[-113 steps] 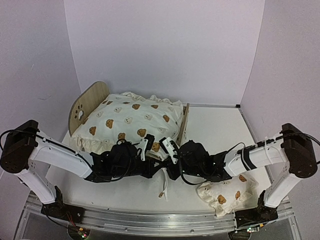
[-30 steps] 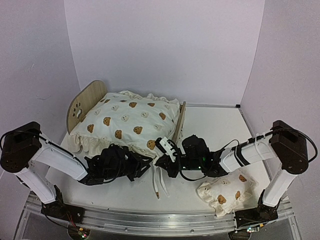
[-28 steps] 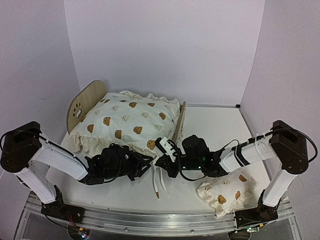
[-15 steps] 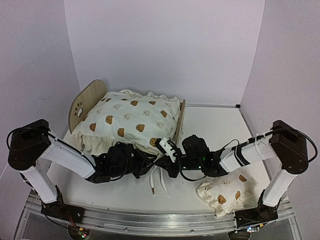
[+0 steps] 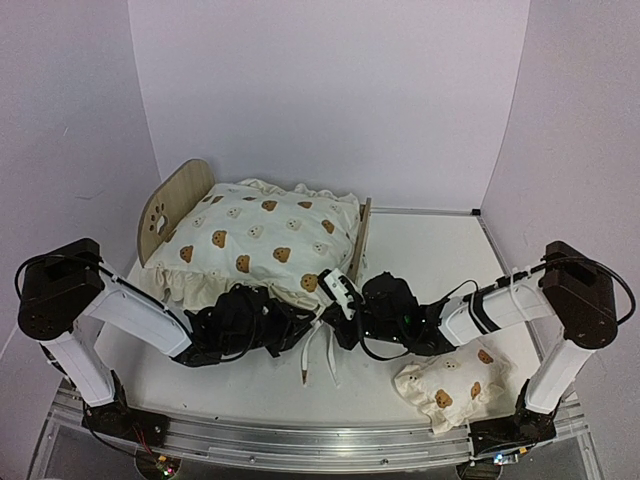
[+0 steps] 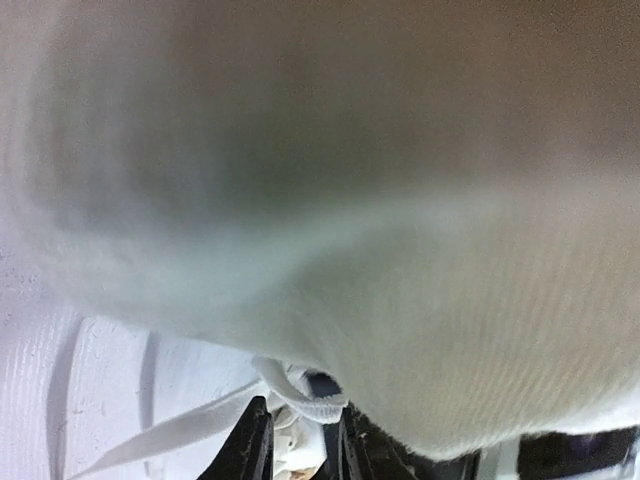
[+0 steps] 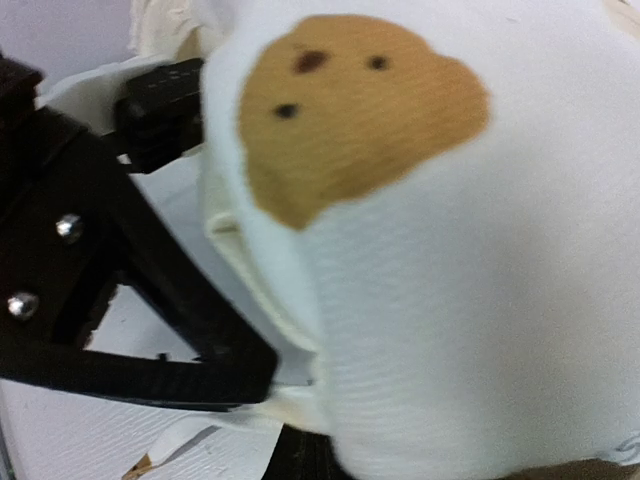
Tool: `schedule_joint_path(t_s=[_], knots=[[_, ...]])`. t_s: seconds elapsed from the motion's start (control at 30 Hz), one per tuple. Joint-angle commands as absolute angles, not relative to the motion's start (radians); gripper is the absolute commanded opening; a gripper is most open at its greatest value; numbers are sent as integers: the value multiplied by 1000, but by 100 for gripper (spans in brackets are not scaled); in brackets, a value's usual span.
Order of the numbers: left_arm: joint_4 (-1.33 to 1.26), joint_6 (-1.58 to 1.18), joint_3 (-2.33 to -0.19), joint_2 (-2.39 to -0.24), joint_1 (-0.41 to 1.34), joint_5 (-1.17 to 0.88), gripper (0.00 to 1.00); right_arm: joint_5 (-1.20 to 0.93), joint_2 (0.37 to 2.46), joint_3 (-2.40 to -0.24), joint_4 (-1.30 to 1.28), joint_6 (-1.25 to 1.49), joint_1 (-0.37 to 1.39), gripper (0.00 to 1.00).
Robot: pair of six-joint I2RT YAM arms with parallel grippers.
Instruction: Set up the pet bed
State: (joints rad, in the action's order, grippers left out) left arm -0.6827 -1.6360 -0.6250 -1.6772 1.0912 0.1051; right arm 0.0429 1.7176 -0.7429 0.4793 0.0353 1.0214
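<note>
The pet bed stands at the back left, with its wooden headboard (image 5: pixel 170 205) and low footboard (image 5: pixel 362 235) showing. The large bear-print cushion (image 5: pixel 260 240) lies on it and hides the striped base. Its near right corner hangs over the bed's front edge. My left gripper (image 5: pixel 298 328) is under that corner, partly open, with the cushion's cream hem between its fingers (image 6: pixel 255 452). My right gripper (image 5: pixel 338 298) presses against the same corner from the right. The cushion (image 7: pixel 430 250) fills the right wrist view and hides most of its jaws. Two ties (image 5: pixel 312 362) trail on the table.
The small bear-print pillow (image 5: pixel 455 385) lies at the near right, beside the right arm. Purple walls close in the back and both sides. The left arm's black gripper (image 7: pixel 110 300) shows close in the right wrist view.
Both grippers have moved a little toward the bed with the cushion's corner. The cushion has shifted slightly up and toward the footboard. The ties have dragged along.
</note>
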Motion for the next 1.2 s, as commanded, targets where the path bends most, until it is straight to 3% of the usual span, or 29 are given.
schedule_joint_path(t_s=[0.0,0.13,0.23,0.47,0.6,0.77,1.17], knots=[[-738,-1486,-602,-1614,1095,95,27,200,1654,-729,509,91,1020,0],[-737,-1306,-540,-1524,1136,207,43,185,1676,-742,520,75,1021,0],[-735,-1160,-524,-1482,1137,209,47,173,1686,-746,536,67,1021,0],[-695,-727,-569,-1507,1142,237,14,141,1684,-747,552,38,1021,0],[-704,-418,-577,-1524,1161,344,12,98,1675,-745,551,21,1021,0],[-707,-55,-633,-1594,1159,300,9,39,1686,-753,547,9,1021,0],[-817,385,-631,-1715,1144,253,5,10,1711,-785,530,9,1021,0]])
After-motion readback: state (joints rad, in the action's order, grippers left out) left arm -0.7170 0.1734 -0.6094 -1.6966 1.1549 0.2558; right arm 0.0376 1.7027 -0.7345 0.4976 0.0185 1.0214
